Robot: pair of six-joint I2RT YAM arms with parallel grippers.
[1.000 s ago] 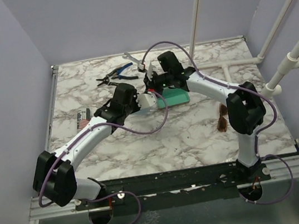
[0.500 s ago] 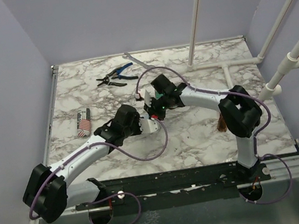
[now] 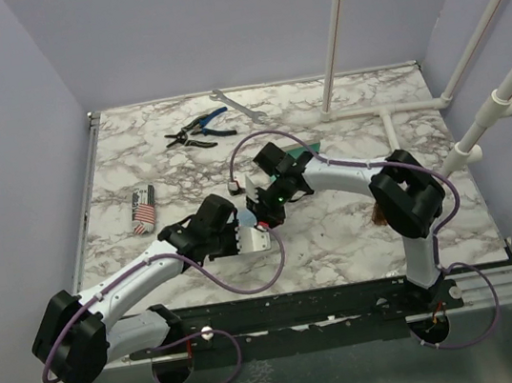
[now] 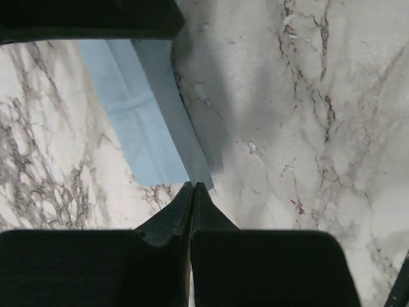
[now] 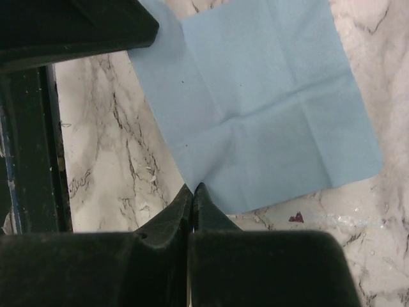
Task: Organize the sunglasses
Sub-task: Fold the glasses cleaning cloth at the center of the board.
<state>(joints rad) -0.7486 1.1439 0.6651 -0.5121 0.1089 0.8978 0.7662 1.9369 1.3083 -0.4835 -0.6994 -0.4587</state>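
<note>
Two black fingers (image 4: pixel 169 220) are pressed together, their tips meeting at the near corner of a light blue cloth (image 4: pixel 147 128) held up at its edge over the marble worktop (image 4: pixel 307 128). A dark shape (image 4: pixel 89 19) overlaps the cloth's far end.

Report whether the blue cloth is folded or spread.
Spread: the light blue cloth shows as one open, roughly square sheet, with only faint crease lines crossing it.

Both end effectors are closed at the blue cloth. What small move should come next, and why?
Probably open both: the left end effector and right end effector each seem to pinch an edge of the light blue cloth, which is held up at its edge just over the marble table.
</note>
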